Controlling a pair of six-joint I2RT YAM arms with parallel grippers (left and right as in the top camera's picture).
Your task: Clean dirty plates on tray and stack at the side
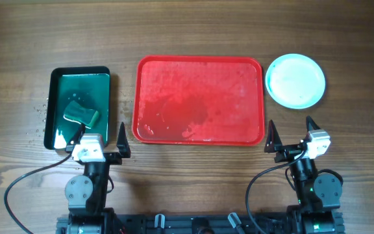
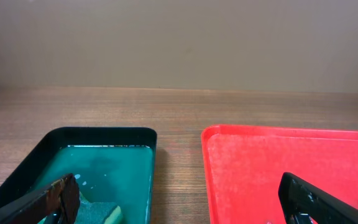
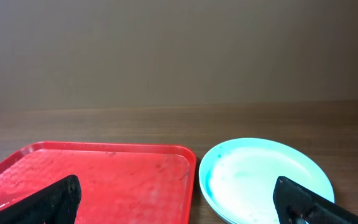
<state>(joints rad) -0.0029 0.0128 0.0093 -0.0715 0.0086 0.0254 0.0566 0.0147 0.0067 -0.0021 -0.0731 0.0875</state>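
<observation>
The tray lies long axis left-right; left end effector and right end effector spread

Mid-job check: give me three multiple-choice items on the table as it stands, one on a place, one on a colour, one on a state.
1. Where are the plates relative to the red tray?
A) on it
B) to its left
C) on the table to its right

2. What colour is the small tray under the sponge?
A) dark green
B) red
C) white

3. The right hand is:
A) shut on a plate
B) open and empty
C) shut on the sponge

Answers:
1 C, the stack sits off the tray, beside its right rim.
2 A, its rim and floor are dark green.
3 B, its jaws stand wide apart with nothing between them.
</observation>
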